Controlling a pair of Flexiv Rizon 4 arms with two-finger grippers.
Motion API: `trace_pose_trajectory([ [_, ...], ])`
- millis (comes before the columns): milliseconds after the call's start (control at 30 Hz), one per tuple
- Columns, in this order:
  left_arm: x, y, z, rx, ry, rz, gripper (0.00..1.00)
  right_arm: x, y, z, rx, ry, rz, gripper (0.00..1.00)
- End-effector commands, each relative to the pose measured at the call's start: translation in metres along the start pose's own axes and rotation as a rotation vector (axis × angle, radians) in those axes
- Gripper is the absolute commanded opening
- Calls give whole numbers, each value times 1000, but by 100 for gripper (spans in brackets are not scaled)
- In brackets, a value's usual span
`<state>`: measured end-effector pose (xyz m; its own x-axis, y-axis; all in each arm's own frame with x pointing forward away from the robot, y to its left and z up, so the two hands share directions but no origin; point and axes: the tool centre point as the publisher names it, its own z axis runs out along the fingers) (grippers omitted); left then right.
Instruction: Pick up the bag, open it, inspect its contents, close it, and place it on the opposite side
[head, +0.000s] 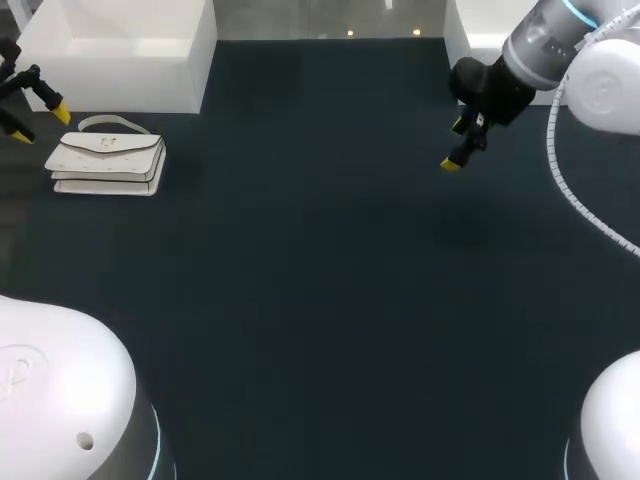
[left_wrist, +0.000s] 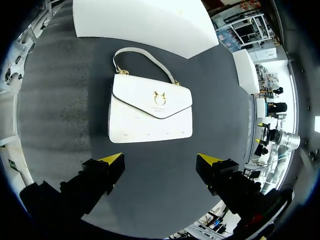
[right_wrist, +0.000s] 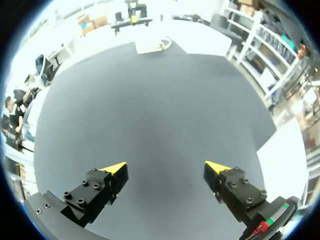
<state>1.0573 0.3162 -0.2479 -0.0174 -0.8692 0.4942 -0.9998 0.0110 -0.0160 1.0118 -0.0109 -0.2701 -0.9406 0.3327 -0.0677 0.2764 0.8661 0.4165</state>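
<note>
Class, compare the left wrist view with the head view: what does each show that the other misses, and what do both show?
Left wrist view only: the gold clasp on the white bag, seen clearly on its closed flap. Head view only: a clear look at the right hand, open above bare table, far from the bag. Both: the bag lying on the table beside a white box, with the open left hand near it, not touching.
</note>
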Motion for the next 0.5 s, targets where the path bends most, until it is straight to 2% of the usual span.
trace_pose_trajectory([
  [33,-11,-12,0,-17,171,-4,100,-7,5,18,-3,26,-16,100],
  [167,-17,-17,0,-17,229,2,100,-9,9,29,-51,76,-47,100],
  [500,-20,-23,5,-21,269,26,100,-19,21,49,-130,129,-144,100],
])
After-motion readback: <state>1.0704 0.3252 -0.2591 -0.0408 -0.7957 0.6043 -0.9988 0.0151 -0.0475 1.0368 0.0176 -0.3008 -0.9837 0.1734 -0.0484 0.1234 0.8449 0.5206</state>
